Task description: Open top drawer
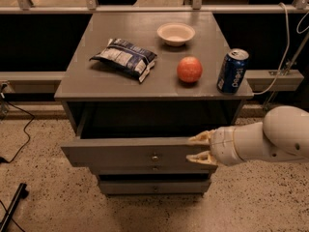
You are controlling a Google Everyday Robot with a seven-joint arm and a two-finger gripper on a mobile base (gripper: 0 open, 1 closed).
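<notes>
In the camera view you have one grey wooden cabinet [96, 81] with three drawers, each with one small round knob. The top drawer [120, 153], widest and tallest-fronted, stands pulled out toward you below the cabinet top, with its metal knob [154, 157] at the centre of the front.

Four things sit on the cabinet top:
- one crinkled blue-and-white snack bag [124, 58]
- one pale round bowl [176, 34]
- one orange-red round fruit [189, 69]
- one blue drinks can [232, 70], upright near the front right corner

Your cream two-finger gripper [200, 148] is at the right end of the top drawer's front. Its fingers are spread apart, one at the front's upper edge and one lower on the face. Nothing is clamped between them that you can make out, and you cannot tell whether they touch the wood.

The white arm [275, 139] is cut off by the right edge. The inside of the top drawer is too dark to read. The middle drawer is mostly hidden under the top one, while the bottom drawer [145, 186] shows its whole front.

The speckled floor [58, 197] stretches in front and to the left, crossed by one black cable [21, 132]. A white cable [285, 33] hangs at the right.
</notes>
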